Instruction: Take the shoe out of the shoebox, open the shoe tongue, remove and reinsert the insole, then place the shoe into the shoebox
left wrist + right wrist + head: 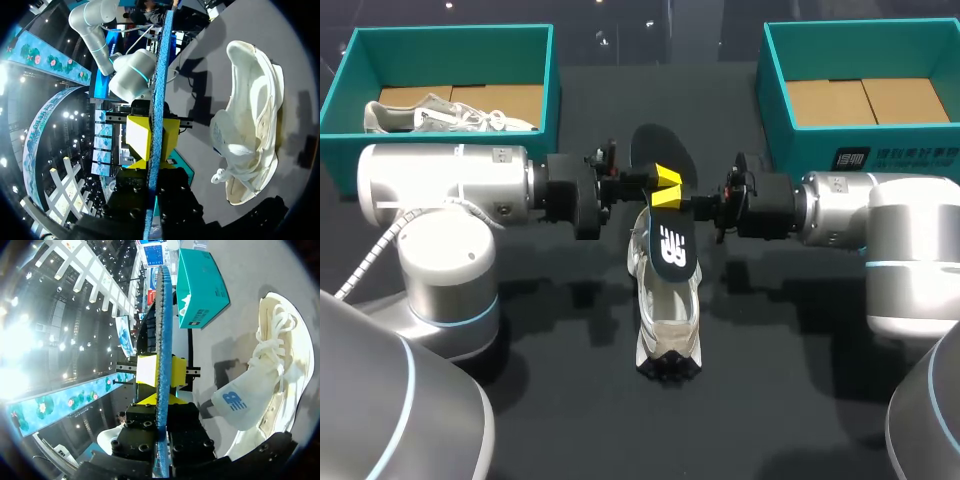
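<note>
A black table spreads underneath; a second grey shoe lies inside the far-left teal box.

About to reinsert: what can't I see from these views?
Shoe interior: head view, Insole covers the forepart.
Insole faces: both wrist views show it only edge-on, clamped in left tool and right tool.
Shoe's far end: head view, behind Insole and both tools.
</note>
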Action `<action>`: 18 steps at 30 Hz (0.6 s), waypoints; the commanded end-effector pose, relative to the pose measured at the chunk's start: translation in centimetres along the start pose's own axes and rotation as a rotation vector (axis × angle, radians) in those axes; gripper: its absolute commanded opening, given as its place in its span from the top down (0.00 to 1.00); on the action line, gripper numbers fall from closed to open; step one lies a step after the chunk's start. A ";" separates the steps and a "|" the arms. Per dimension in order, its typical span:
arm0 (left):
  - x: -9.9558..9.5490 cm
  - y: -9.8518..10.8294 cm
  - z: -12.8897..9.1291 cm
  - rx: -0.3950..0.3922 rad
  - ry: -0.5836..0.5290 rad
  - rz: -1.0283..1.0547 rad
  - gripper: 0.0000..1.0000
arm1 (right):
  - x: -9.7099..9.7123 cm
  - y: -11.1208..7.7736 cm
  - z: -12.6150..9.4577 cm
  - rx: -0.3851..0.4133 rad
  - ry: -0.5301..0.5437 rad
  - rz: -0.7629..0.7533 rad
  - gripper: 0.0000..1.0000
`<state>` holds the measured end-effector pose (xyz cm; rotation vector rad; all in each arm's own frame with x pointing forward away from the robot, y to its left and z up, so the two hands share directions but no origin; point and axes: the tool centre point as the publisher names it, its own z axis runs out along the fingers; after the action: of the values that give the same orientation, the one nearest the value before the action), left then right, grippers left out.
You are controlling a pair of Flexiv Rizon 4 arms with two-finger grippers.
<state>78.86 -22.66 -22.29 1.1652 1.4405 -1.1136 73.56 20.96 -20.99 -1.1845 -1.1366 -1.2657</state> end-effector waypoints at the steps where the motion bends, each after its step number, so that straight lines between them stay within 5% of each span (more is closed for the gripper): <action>1: 0.1 0.0 0.3 0.011 0.003 0.008 1.00 | -0.1 0.0 -0.2 -0.007 0.007 0.003 1.00; 2: 0.2 -0.1 0.3 0.013 0.004 0.011 1.00 | -0.2 0.0 -0.2 -0.008 0.008 0.004 0.72; 3: 0.2 -0.2 0.1 0.016 0.005 0.012 1.00 | -0.2 0.0 -0.3 -0.011 0.009 0.004 0.26; 4: 0.1 -0.2 -0.1 0.018 0.006 0.013 1.00 | -0.1 0.0 -0.5 -0.014 0.011 -0.001 0.00; 18: -0.6 -2.4 -4.4 0.037 0.036 0.008 1.00 | 0.4 -1.4 -5.9 0.037 -0.090 -0.212 0.00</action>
<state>77.12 -20.69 -21.52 1.2190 1.4416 -1.1272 72.50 17.53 -21.92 -1.1218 -1.3370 -1.3787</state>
